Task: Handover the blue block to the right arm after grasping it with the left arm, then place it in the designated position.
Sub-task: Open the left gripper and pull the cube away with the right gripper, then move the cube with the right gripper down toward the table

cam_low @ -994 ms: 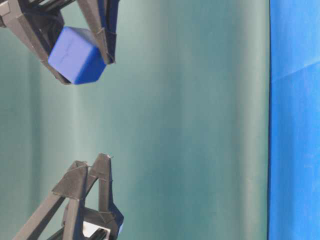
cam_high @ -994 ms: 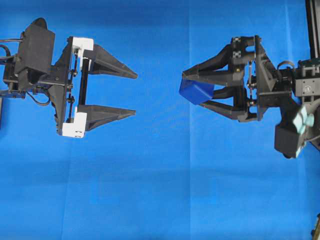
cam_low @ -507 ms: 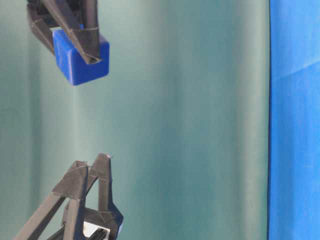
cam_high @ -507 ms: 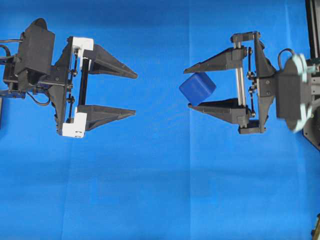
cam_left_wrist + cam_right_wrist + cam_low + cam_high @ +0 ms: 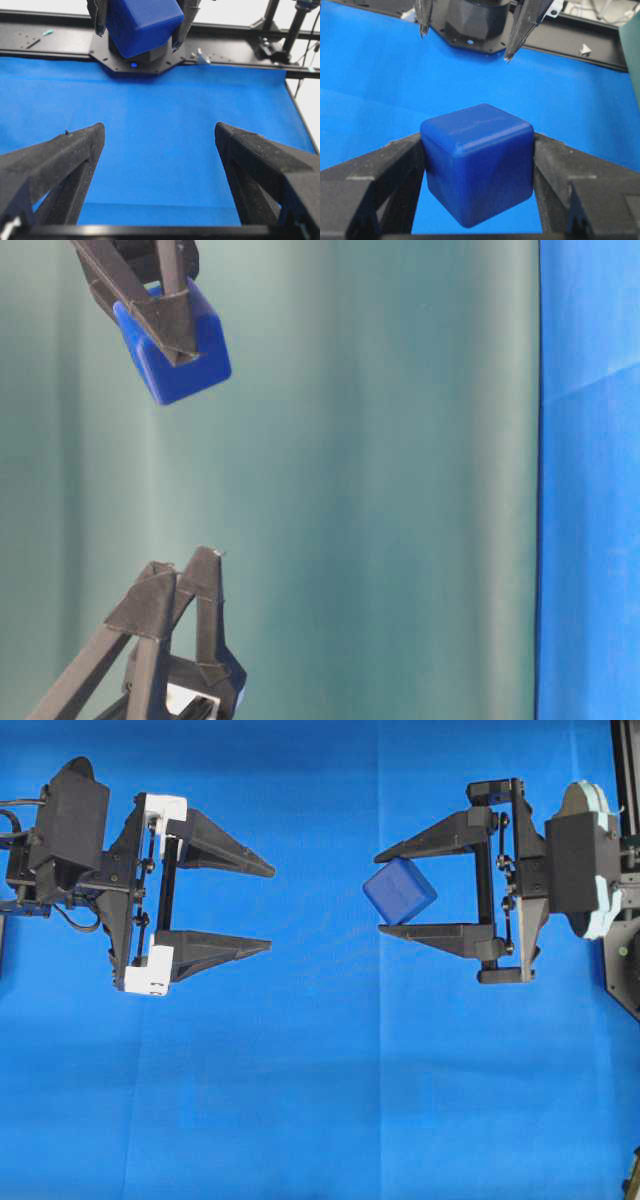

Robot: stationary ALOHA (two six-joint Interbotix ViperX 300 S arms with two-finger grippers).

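Observation:
The blue block (image 5: 400, 890) is a small dark-blue cube held tilted in the air between the two pointed fingers of my right gripper (image 5: 380, 892), which is shut on it at the right of the overhead view. It also shows in the right wrist view (image 5: 477, 160), the left wrist view (image 5: 142, 22) and the table-level view (image 5: 175, 350). My left gripper (image 5: 271, 908), with white finger mounts, is wide open and empty, facing the block from the left with a clear gap between them. Its jaws stand far apart in the left wrist view (image 5: 160, 132).
The bright blue cloth (image 5: 330, 1100) covers the table under both grippers. A black frame rail (image 5: 50, 47) runs along the far table edge. A black post (image 5: 625, 770) stands at the right edge.
My right wrist has rolled, turning the block with it, and the gripper has drawn slightly to the right. The block stays in its grip. The left gripper has not moved.

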